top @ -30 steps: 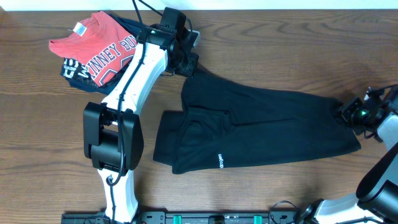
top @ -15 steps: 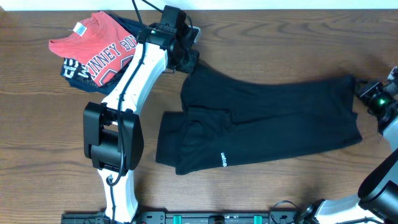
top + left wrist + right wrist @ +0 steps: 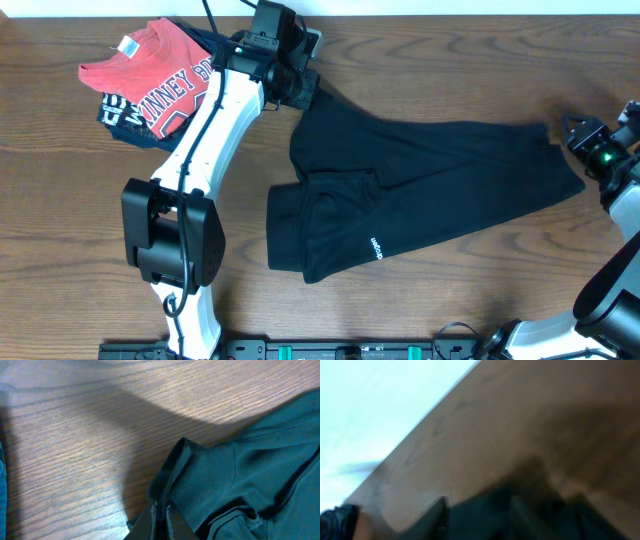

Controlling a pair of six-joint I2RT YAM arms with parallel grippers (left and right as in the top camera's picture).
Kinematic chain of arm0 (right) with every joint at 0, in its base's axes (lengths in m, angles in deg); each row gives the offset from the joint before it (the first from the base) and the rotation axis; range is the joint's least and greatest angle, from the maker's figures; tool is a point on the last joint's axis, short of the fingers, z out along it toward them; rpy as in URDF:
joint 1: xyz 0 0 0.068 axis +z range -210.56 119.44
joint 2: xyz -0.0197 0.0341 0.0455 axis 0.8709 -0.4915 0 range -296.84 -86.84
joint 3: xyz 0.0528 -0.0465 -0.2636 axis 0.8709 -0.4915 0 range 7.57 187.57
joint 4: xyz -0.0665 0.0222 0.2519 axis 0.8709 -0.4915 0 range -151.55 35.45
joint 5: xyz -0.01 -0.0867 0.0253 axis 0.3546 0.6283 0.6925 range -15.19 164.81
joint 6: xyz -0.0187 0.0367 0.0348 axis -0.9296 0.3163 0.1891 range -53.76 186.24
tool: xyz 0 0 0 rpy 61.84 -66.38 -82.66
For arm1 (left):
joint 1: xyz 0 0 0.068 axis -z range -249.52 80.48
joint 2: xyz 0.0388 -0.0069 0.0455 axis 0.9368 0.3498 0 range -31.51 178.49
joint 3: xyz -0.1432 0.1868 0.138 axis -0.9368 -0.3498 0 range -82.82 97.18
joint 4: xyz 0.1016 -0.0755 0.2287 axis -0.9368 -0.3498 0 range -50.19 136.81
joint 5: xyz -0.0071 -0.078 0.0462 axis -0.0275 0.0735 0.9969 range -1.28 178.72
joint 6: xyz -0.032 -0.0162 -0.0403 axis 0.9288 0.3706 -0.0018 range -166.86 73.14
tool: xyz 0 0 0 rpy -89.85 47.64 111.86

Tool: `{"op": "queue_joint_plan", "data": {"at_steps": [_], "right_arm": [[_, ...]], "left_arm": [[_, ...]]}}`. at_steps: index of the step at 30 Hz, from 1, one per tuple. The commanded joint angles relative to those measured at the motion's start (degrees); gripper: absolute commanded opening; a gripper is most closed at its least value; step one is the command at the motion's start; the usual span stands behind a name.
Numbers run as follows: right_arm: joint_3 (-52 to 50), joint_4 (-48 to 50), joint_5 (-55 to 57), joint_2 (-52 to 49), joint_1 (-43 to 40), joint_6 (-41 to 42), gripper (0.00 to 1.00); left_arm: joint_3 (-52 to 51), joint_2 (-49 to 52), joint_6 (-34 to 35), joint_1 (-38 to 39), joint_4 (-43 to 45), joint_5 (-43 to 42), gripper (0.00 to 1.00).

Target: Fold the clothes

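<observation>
The black T-shirt (image 3: 430, 190) stretches from the middle of the table (image 3: 450, 60) towards its right side; the left gripper (image 3: 303, 95) clenches the left end; the right gripper (image 3: 570, 130) is at the other end, its grip unclear.

T-shirt (image 3: 430, 190) spread ctr-right on table (image 3: 60, 220), garment pile (image 3: 150, 85) far-left corner

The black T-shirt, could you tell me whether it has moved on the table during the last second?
Yes: the black T-shirt slid right, its white logo now farther from the unmoved red T-shirt.
</observation>
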Motion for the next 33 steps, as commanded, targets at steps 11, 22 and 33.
{"op": "queue_joint_plan", "data": {"at_steps": [11,22,33], "right_arm": [[0.5,-6.7,4.6,-2.7,4.7,-10.3,0.31],[0.5,-1.6,5.0,-11.3,9.1,-10.3,0.23],[3.8,1.8,-6.1,-10.4,6.1,-3.3,0.01]], "left_arm": [[0.6,-0.9,-1.0,0.0,-0.3,-0.1,0.06],[0.6,-0.9,-1.0,0.0,-1.3,-0.1,0.06],[0.6,-0.9,-1.0,0.0,-1.4,-0.1,0.06]]}}
